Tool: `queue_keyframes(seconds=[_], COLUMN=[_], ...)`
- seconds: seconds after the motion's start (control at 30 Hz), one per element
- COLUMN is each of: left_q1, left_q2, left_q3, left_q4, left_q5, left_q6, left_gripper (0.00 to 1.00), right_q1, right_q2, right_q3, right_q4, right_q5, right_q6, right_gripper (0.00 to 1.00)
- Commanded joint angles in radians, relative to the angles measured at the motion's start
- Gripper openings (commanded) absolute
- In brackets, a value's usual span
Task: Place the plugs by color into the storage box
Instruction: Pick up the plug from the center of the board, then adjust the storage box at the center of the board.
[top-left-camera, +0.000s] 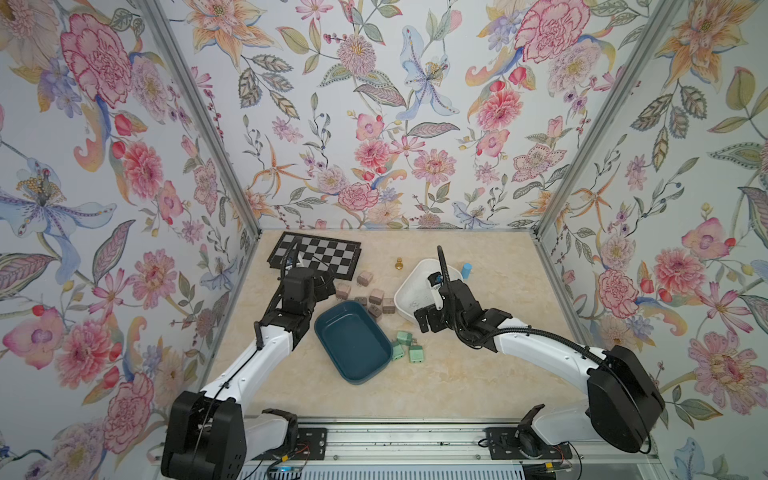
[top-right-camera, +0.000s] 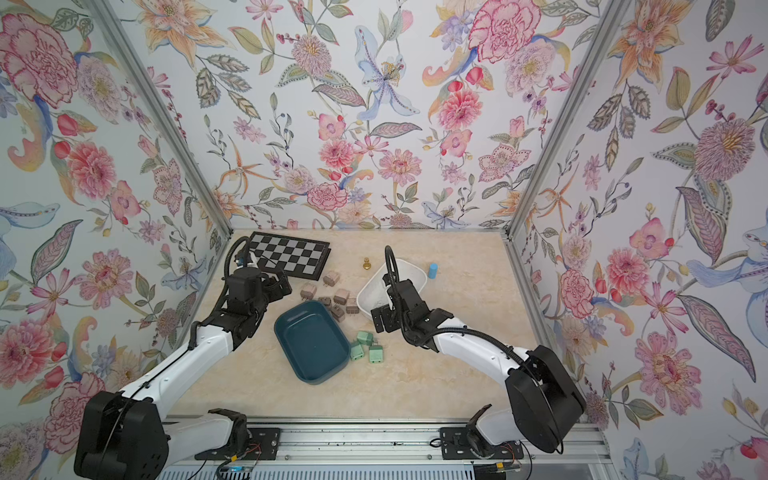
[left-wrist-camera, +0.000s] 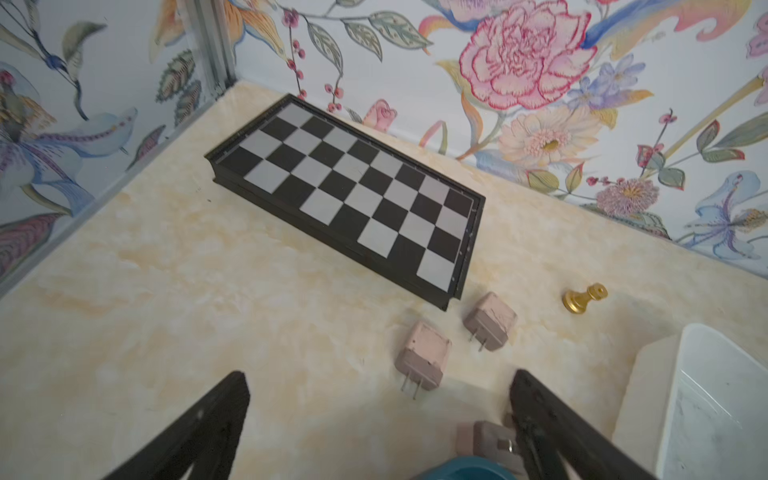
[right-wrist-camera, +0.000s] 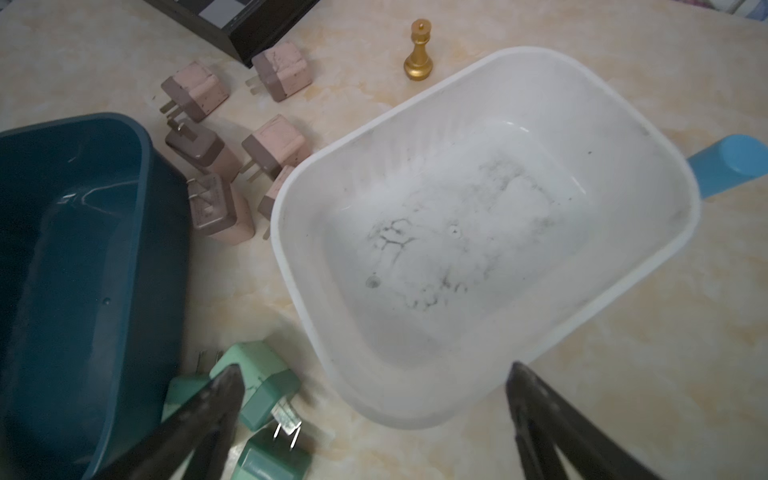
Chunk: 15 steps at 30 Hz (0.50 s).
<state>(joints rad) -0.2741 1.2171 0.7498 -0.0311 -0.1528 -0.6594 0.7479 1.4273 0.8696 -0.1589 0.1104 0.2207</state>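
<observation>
Both claws gape empty — left claw (left-wrist-camera: 380, 424), right claw (right-wrist-camera: 374, 411) — above dusty-pink cube plugs (top-left-camera: 376, 296) and mint-green cube plugs (top-left-camera: 409, 347).

Marble table (top-left-camera: 457, 386): plugs (top-left-camera: 376, 296), bins (top-left-camera: 353, 340), chessboard (top-left-camera: 328, 253).

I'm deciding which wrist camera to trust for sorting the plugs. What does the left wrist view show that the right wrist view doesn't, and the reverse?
Only the left wrist view shows the chessboard's whole checkered top.

Only the right wrist view shows the green plugs, the blue cylinder, the teal bin's inside and the white bin's whole inside, both without plugs.

Both show pink plugs lying on the table, the gold chess piece, part of the white bin, and their own gripper open, left gripper and right gripper.
</observation>
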Motion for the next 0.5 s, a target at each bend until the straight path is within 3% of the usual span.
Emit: queue_keyframes(seconds=[0.0, 0.2, 0.47], left_q1=[-0.064, -0.16, -0.199], left_q2=[-0.004, -0.014, -0.058], left_q3=[-0.032, -0.094, -0.166], left_q4=[-0.18, -0.217, -0.276], left_q5=[0.074, 0.101, 0.119], left_q6=[-0.175, -0.293, -0.34], left_gripper=[0.99, 0.99, 0.95], right_q1=[0.037, 0.108, 0.147], right_q2=[0.006, 0.016, 0.101], right_q3=[0.003, -0.037, -0.054], right_q4=[-0.108, -0.125, -0.123], right_q5=[-0.036, -0.059, -0.05], right_q6=[0.091, 0.191, 0.261], right_gripper=[1.0, 0.94, 0.86])
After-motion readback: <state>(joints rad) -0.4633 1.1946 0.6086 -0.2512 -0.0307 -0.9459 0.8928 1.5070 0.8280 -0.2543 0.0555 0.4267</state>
